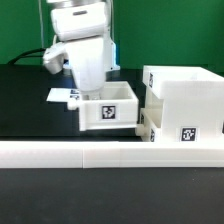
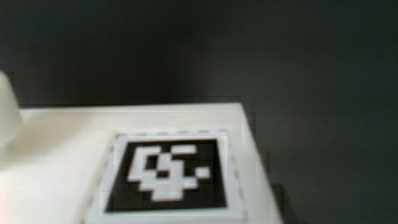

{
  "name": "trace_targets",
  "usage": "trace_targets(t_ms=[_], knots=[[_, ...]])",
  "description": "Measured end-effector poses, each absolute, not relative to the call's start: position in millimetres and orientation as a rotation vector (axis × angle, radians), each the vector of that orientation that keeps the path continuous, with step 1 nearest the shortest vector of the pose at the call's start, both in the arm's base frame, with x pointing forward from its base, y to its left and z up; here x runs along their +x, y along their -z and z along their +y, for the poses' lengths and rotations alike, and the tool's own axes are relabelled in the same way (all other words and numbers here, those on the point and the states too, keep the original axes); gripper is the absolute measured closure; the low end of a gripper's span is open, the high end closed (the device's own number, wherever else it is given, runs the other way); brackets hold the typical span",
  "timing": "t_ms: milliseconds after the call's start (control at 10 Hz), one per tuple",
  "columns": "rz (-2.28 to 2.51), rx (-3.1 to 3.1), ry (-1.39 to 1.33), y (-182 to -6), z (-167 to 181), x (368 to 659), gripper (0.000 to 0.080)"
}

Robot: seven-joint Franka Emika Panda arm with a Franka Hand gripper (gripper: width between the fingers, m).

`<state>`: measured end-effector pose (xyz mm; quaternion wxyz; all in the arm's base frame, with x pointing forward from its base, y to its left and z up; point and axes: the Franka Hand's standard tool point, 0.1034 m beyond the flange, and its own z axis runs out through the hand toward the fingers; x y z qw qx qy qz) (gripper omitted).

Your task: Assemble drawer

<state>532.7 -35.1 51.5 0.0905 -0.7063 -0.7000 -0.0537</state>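
A small white drawer tray (image 1: 108,110) with a square tag on its front is held by my gripper above the dark table at the middle of the exterior view. The large white housing (image 1: 186,100) stands right beside it on the exterior view's right, with tags low on its front and side. A second tray is not clearly separable from the housing. My gripper (image 1: 93,90) reaches down at the tray's far left corner. Its fingertips are hidden behind the tray wall. The wrist view shows no fingers, only a flat white surface with a black-and-white tag (image 2: 169,170); I cannot tell which part it is.
A long low white rail (image 1: 100,153) runs across the front of the table. The marker board (image 1: 62,97) lies flat to the left of the tray. A green backdrop stands behind the arm. A blurred white shape (image 2: 6,110) sits at the wrist view's edge.
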Motion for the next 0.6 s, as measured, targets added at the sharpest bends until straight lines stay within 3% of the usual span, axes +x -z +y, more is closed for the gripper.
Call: trace_targets(t_ms=[600], knots=[[-2.092, -2.124, 0.238, -54.2, -34, 542, 0.0758]])
